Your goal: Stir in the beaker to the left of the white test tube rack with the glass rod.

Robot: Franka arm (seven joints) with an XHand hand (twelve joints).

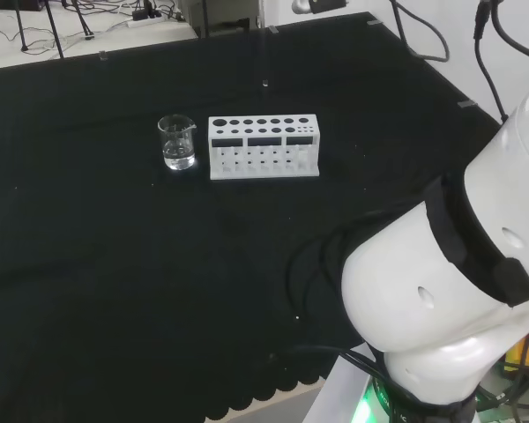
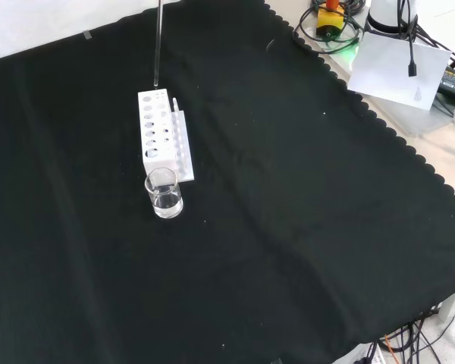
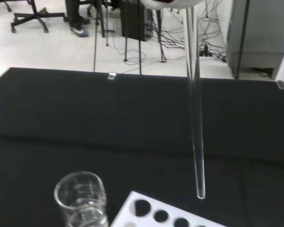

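Looking from the front view, nearest on the black-clothed desk (image 2: 303,227) stands a small clear beaker (image 2: 164,194) with a little clear liquid in it. Just behind it, almost touching, is the white test tube rack (image 2: 161,135), running away from the camera. In the head view the beaker (image 1: 177,142) sits just to the left of the rack (image 1: 264,146).

Farther back, a thin glass rod (image 2: 157,45) hangs nearly upright in the air. In the front view its lower tip lies over the far end of the rack. The wrist view shows the rod (image 3: 196,118) hanging above the rack's holes (image 3: 156,215), with the beaker (image 3: 81,200) off to one side, so the rod is not yet over the beaker.

What could go wrong: the rod probably needs to travel along the rack before it goes down. If it descends too soon, the tip could strike the rack or catch in a hole. If it arrives off-centre, it could clip the beaker's rim, tipping the light vessel and spilling the liquid.

A blurred white part of the robot hand (image 3: 173,4) shows where the rod begins. Whether its fingers are curled or straight, I cannot tell.
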